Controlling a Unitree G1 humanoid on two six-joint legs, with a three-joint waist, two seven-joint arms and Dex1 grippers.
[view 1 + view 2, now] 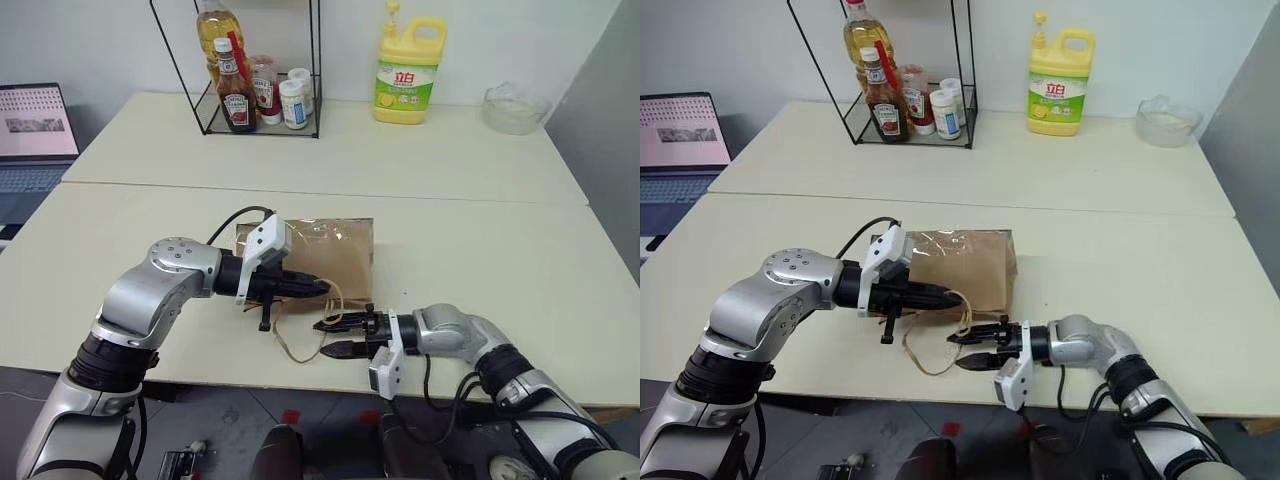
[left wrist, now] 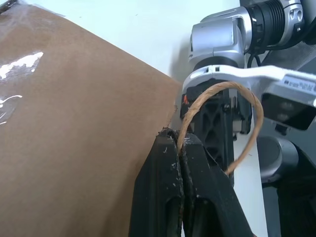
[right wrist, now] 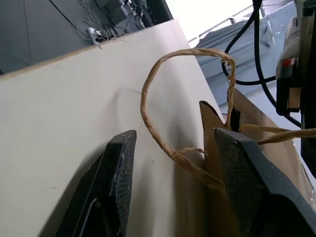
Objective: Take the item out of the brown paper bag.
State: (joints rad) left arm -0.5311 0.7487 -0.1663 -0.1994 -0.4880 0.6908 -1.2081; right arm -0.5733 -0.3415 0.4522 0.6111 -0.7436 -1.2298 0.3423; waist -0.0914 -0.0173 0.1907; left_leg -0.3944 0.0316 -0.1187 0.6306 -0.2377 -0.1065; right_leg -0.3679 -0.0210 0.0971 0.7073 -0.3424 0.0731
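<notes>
My two head eyes look forward and down over my arms onto the cream table [image 1: 480, 250], from some way off; both share the brown paper bag [image 1: 340, 250] and the rack at the far edge. My left wrist camera sits very close along its closed fingers [image 2: 180, 187], facing my right arm. My right wrist camera looks close along its parted fingers [image 3: 118, 182] at the bag's mouth.

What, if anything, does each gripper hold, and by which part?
The left gripper is shut on the flat brown paper bag, pinching it by a handle. The right gripper is open, holding nothing.
</notes>
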